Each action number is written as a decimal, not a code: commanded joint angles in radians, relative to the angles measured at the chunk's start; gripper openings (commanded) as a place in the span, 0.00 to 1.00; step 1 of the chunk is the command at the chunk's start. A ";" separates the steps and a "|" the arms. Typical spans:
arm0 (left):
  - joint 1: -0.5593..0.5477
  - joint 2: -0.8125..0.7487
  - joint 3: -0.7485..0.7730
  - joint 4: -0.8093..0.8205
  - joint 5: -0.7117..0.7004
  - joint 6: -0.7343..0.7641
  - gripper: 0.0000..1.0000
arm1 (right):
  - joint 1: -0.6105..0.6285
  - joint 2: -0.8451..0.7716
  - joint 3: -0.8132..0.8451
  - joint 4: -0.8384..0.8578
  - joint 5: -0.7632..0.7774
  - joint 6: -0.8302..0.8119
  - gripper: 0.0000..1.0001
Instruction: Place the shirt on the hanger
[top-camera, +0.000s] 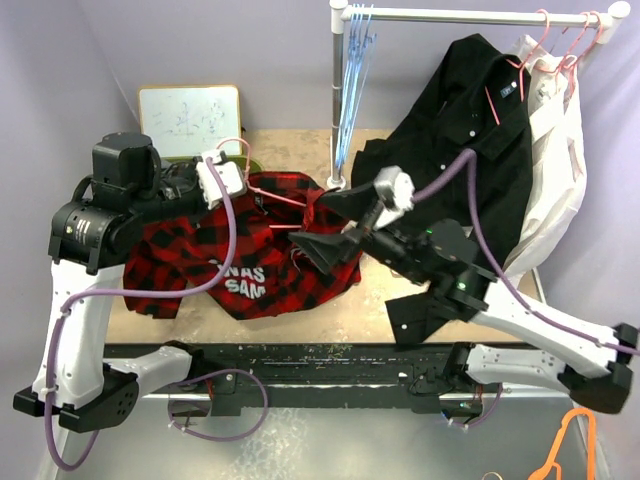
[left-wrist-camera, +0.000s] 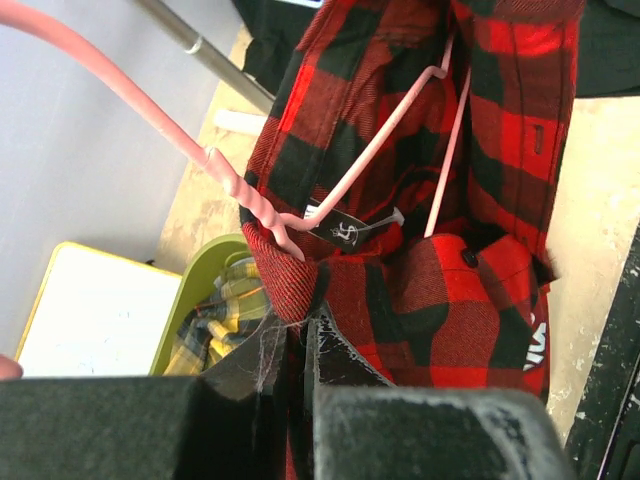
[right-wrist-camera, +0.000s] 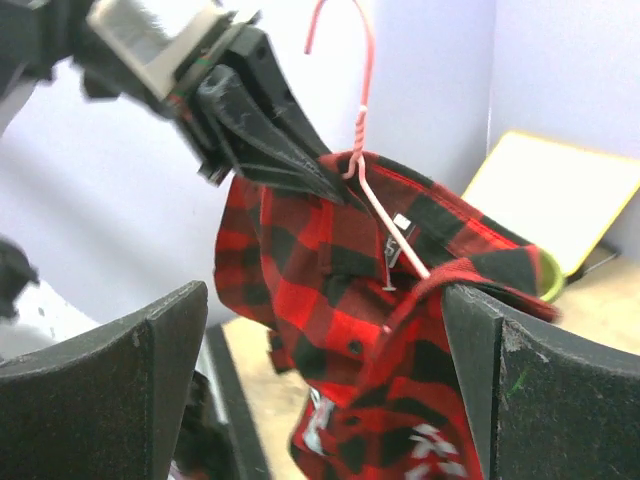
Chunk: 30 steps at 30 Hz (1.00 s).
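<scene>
Over the tan table (top-camera: 290, 150) by lilac walls (top-camera: 200, 40), left hand (left-wrist-camera: 300, 335) pinches the shirt (left-wrist-camera: 440, 300), right hand (right-wrist-camera: 320, 300) spread

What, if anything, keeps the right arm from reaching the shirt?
Probably nothing, so yes: the right gripper is open and faces the shirt, with nothing between; the left gripper pinches it beside the hanger, higher up.

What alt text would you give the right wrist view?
The left gripper pinches the collar of a red-and-black checked shirt beside the twisted neck of a pink wire hanger, whose arm runs inside the shirt. The right gripper stands wide open in the foreground.
</scene>
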<state>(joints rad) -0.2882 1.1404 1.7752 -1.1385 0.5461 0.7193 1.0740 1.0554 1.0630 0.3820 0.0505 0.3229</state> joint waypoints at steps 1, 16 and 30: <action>0.006 0.000 -0.013 -0.027 0.103 0.155 0.00 | -0.031 -0.175 -0.094 -0.075 -0.169 -0.406 1.00; 0.005 0.029 0.022 -0.121 0.233 0.339 0.00 | -0.421 -0.132 -0.119 -0.476 -0.707 -0.561 0.98; 0.005 0.074 0.045 -0.158 0.340 0.396 0.00 | -0.421 0.123 0.056 -0.346 -0.885 -0.430 0.18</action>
<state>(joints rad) -0.2882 1.2057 1.7897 -1.3178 0.7887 1.0813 0.6544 1.1774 1.0336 -0.0769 -0.7586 -0.1802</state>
